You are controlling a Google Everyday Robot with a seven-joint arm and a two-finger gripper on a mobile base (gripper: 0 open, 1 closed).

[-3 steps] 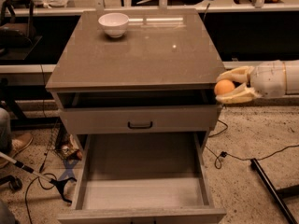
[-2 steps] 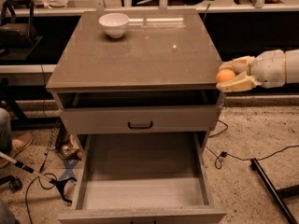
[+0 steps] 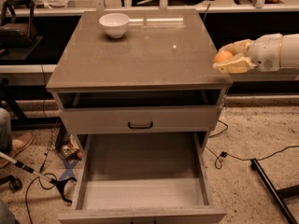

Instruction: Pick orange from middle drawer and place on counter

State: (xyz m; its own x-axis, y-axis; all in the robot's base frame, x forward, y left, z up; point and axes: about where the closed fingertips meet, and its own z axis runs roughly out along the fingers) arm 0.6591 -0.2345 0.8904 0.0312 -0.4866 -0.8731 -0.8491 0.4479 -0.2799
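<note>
**Change since earlier frames:** the gripper and the orange are rising. A second ago the pair was sitting beside the cabinet, roughly level with the slab. It is now arriving above the height of the counter, at its right front corner.

**Orange:** it is sitting between the jaws, out of the middle drawer and not yet over the surface. Being round, it is offering no long axis to align.

**Jaws:** they are closing on the orange from above and below, parted only as far as the fruit forces them. The lower tip appears to be touching or just overlapping the counter's edge, though contact cannot be confirmed.

**Governing relation:** the free surface is lying to the camera's left of the jaws, which are already pointing that way. In my judgement, the coming move is calling for travel inward over the slab, then a short descent.

**Middle drawer:** it is standing pulled out, with its floor in full view.

**White bowl****:** it is resting at the far left of the surface, well apart from the gripper.
</note>
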